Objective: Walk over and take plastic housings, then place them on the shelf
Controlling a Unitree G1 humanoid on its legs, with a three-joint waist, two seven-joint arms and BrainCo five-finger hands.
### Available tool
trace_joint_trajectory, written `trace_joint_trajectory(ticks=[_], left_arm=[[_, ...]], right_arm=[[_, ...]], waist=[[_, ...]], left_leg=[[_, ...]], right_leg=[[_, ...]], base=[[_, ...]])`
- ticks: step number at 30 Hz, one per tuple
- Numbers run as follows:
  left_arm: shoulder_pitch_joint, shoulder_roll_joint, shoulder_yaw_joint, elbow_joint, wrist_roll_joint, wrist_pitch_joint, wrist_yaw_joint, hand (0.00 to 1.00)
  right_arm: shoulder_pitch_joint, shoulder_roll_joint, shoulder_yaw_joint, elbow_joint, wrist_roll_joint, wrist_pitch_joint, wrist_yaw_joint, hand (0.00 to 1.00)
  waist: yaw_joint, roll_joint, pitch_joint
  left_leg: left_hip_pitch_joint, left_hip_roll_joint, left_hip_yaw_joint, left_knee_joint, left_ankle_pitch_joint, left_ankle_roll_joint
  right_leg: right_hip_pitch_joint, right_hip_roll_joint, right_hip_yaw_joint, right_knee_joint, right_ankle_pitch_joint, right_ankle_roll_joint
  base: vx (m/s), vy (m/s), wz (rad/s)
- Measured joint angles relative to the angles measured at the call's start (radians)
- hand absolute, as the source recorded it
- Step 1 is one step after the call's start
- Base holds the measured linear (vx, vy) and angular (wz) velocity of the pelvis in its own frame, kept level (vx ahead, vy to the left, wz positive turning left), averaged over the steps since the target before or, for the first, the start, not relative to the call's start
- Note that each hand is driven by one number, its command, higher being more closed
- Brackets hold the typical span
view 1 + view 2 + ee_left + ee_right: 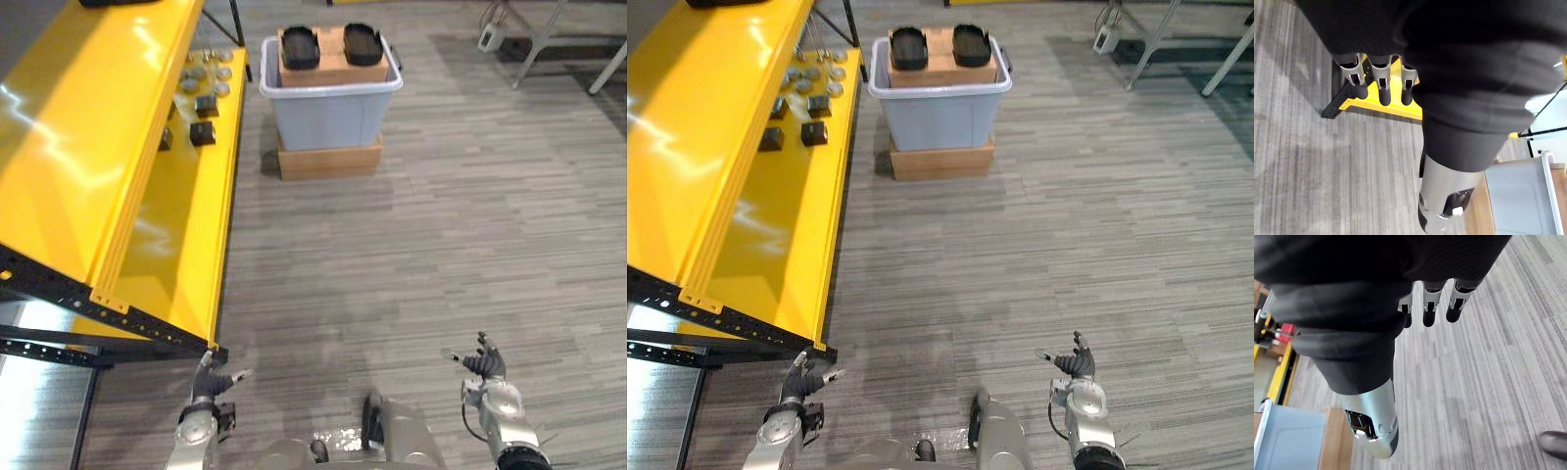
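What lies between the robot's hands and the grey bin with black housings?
Bare floor only, from left hand and right hand up to the grey bin, in the left eye view.

You have two black oval plastic pieces ahead: the left housing [301, 47] and the right housing [363, 44]. Each lies flat, with a raised rim around a shallow hollow. They sit side by side, slightly apart, on a cardboard box [333, 65] inside the pale grey bin [331, 116]. The glossy yellow shelf [93, 157] stands along the robot's left, its far end just beside the bin.
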Motion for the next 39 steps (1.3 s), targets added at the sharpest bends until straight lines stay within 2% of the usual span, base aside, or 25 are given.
trace_joint_trajectory(ticks=[3,5,7,8,9,12,15,17,18,19,21,22,23,24,27,28,29,31,33,34,35,36,37,38,39], left_arm=[[-0.005,-0.014,-0.01,0.003,0.0,0.0,0.01,0.0],[-0.002,-0.032,-0.006,0.003,0.0,-0.001,0.01,0.0],[0.005,-0.033,-0.004,0.003,0.0,-0.003,0.008,0.0],[0.011,-0.033,0.002,0.004,0.0,-0.003,0.007,0.0],[0.014,-0.033,0.003,0.004,0.0,-0.003,0.007,0.0],[0.03,-0.035,0.001,0.002,-0.001,-0.002,-0.012,0.0],[0.054,-0.043,0.003,-0.003,-0.001,0.0,-0.013,0.0],[0.06,-0.063,0.002,-0.005,0.0,-0.001,-0.014,0.0],[0.06,-0.062,0.003,0.002,0.0,0.001,-0.014,0.0],[0.069,-0.062,0.004,0.002,0.0,0.002,-0.014,0.0],[0.063,-0.077,-0.001,0.001,0.001,0.009,-0.016,0.0],[0.064,-0.083,-0.004,0.002,0.002,0.011,-0.019,0.0],[0.067,-0.086,-0.01,0.003,0.002,0.012,-0.028,0.0],[0.062,-0.084,-0.012,0.002,0.001,0.013,-0.034,0.0],[0.062,-0.077,-0.007,-0.006,0.0,0.012,-0.033,0.0],[0.062,-0.071,-0.007,-0.006,0.0,0.012,-0.033,0.0],[0.063,-0.068,-0.007,-0.006,0.0,0.012,-0.033,0.0],[0.06,-0.062,-0.007,0.0,0.0,0.012,-0.033,0.0],[0.065,-0.061,-0.007,0.01,0.0,0.013,-0.034,0.0],[0.062,-0.056,-0.007,0.016,0.0,0.013,-0.033,0.0],[0.061,-0.053,-0.007,0.031,0.0,0.013,-0.032,0.0],[0.06,-0.052,-0.007,0.037,0.0,0.013,-0.031,0.0],[0.059,-0.05,-0.007,0.046,0.001,0.013,-0.029,0.0],[0.056,-0.053,-0.006,0.064,0.002,0.014,-0.028,0.0],[0.046,-0.052,-0.007,0.073,0.003,0.014,-0.031,0.0]], right_arm=[[0.01,0.003,0.0,-0.053,-0.002,0.001,0.001,0.0],[0.02,0.004,0.004,-0.06,-0.002,0.001,0.003,0.0],[0.033,0.007,0.017,-0.061,0.0,-0.004,0.004,0.0],[0.035,0.012,0.026,-0.06,0.003,-0.005,0.004,0.0],[0.036,0.014,0.027,-0.06,0.009,-0.006,0.004,0.0],[0.043,0.017,0.026,-0.059,0.012,-0.013,0.005,0.0],[0.056,0.028,0.01,-0.048,0.02,-0.014,0.006,0.0],[0.056,0.026,-0.011,-0.034,0.03,-0.014,0.004,0.0],[0.053,0.031,-0.007,-0.004,0.03,-0.012,0.004,0.0],[0.056,0.05,-0.004,0.013,0.03,-0.011,0.006,0.0],[0.066,0.074,-0.007,0.009,0.029,-0.01,0.007,0.0],[0.068,0.075,-0.007,0.009,0.029,-0.009,0.008,0.0],[0.073,0.08,-0.008,0.008,0.029,-0.01,0.008,0.0],[0.085,0.088,-0.008,0.008,0.03,-0.01,0.01,0.0],[0.102,0.107,-0.002,0.008,0.03,-0.01,0.028,0.0],[0.112,0.118,0.004,0.004,0.03,-0.01,0.029,0.0],[0.123,0.128,0.006,-0.007,0.03,-0.01,0.03,0.0],[0.131,0.13,0.009,-0.013,0.03,-0.011,0.037,0.0],[0.131,0.121,0.009,0.01,0.031,-0.011,0.045,0.0],[0.131,0.119,0.008,0.022,0.031,-0.011,0.045,0.0],[0.133,0.117,0.006,0.031,0.031,-0.01,0.044,0.0],[0.134,0.117,0.003,0.033,0.031,-0.008,0.044,0.0],[0.134,0.116,0.002,0.033,0.031,-0.007,0.044,0.0],[0.13,0.108,-0.007,0.04,0.031,-0.005,0.044,0.0],[0.12,0.107,-0.013,0.044,0.031,-0.002,0.044,0.0]], waist=[[-0.001,0.008,-0.002],[0.0,0.01,-0.001],[0.005,0.01,0.002],[0.016,0.007,0.005],[0.024,0.004,0.006],[0.057,-0.006,0.013],[0.063,-0.008,0.016],[0.092,0.014,0.003],[0.113,0.005,-0.001],[0.114,-0.021,-0.019],[0.114,-0.048,-0.025],[0.113,-0.048,-0.025],[0.112,-0.05,-0.026],[0.104,-0.051,-0.026],[0.103,-0.047,-0.026],[0.096,-0.049,-0.029],[0.083,-0.053,-0.034],[0.078,-0.052,-0.038],[0.074,-0.046,-0.04],[0.058,-0.047,-0.044],[0.043,-0.036,-0.049],[0.037,-0.036,-0.053],[0.034,-0.037,-0.062],[0.044,-0.012,-0.071],[0.045,-0.011,-0.071]], left_leg=[[-0.018,0.027,-0.014,0.075,0.02,-0.043],[-0.125,0.053,-0.015,0.429,0.115,-0.12],[-0.254,0.11,0.024,0.765,0.124,-0.092],[-0.328,0.138,0.048,0.901,0.098,-0.048],[-0.36,0.14,0.052,0.933,0.088,-0.033],[-0.504,0.107,0.098,0.843,0.068,-0.013],[-0.575,0.027,0.097,0.435,0.102,-0.042],[-0.577,0.011,0.064,0.113,0.224,-0.077],[-0.579,0.007,0.07,0.115,0.344,-0.055],[-0.585,-0.029,0.073,0.153,0.377,-0.006],[-0.606,-0.044,0.111,0.286,0.282,0.068],[-0.595,-0.046,0.116,0.313,0.25,0.075],[-0.56,-0.055,0.124,0.331,0.214,0.088],[-0.483,-0.073,0.123,0.327,0.179,0.107],[-0.325,-0.079,0.113,0.271,0.119,0.116],[-0.253,-0.079,0.095,0.233,0.092,0.116],[-0.198,-0.079,0.077,0.2,0.079,0.113],[-0.128,-0.071,0.062,0.158,0.059,0.106],[-0.07,-0.05,0.056,0.12,0.046,0.088],[-0.039,-0.037,0.038,0.094,0.037,0.072],[-0.005,-0.012,0.014,0.062,0.035,0.048],[0.011,-0.002,0.011,0.048,0.035,0.029],[0.03,0.017,-0.001,0.037,0.027,0.002],[0.034,0.055,-0.02,0.043,0.024,-0.023],[0.027,0.059,-0.031,0.062,0.04,-0.049]], right_leg=[[-0.034,-0.005,-0.03,0.162,-0.122,-0.044],[0.078,0.012,-0.044,0.131,-0.18,-0.066],[0.222,0.047,-0.045,0.027,-0.205,-0.068],[0.301,0.065,-0.04,-0.03,-0.21,-0.074],[0.335,0.067,-0.036,-0.055,-0.211,-0.073],[0.476,0.063,-0.008,-0.161,-0.219,-0.059],[0.591,0.03,0.001,-0.252,-0.239,-0.023],[0.634,0.027,0.028,-0.29,-0.263,0.011],[0.664,0.014,0.049,-0.304,-0.29,0.028],[0.675,-0.023,0.058,-0.291,-0.315,0.038],[0.66,-0.067,0.087,-0.178,-0.325,0.057],[0.644,-0.075,0.1,-0.107,-0.325,0.061],[0.605,-0.09,0.115,0.043,-0.318,0.093],[0.507,-0.117,0.151,0.35,-0.278,0.172],[0.37,-0.135,0.139,0.679,-0.29,0.146],[0.315,-0.135,0.1,0.732,-0.314,0.104],[0.256,-0.136,0.052,0.718,-0.332,0.076],[0.18,-0.128,-0.016,0.58,-0.339,0.072],[0.134,-0.094,-0.059,0.314,-0.32,0.082],[0.111,-0.067,-0.064,0.118,-0.251,0.081],[0.11,-0.033,-0.051,-0.016,-0.112,0.071],[0.112,-0.015,-0.033,-0.065,-0.054,0.071],[0.124,0.014,-0.011,-0.116,0.067,0.024],[0.138,0.046,-0.031,-0.11,0.073,-0.032],[0.137,0.043,-0.037,-0.084,0.046,-0.039]], base=[[0.55,-0.263,0.19],[0.53,-0.234,0.24],[0.49,-0.194,0.22],[0.44,-0.148,0.06],[0.38,-0.102,-0.16],[0.38,-0.021,-0.18],[0.5,0.109,-0.09],[0.48,0.187,-0.4],[0.53,0.227,-0.47],[0.54,0.217,-0.33],[0.68,0.21,-0.17],[0.64,0.201,-0.19],[0.59,0.208,-0.02],[0.57,0.196,0.04],[0.52,0.15,-0.04],[0.44,0.075,0.17],[0.42,0.047,0.26],[0.42,-0.028,0.19],[0.45,-0.068,0.14],[0.61,-0.132,0.42],[0.51,-0.117,0.44],[0.55,-0.154,0.35],[0.47,-0.161,0.07],[0.59,-0.192,0.1],[0.67,-0.245,0.22]])
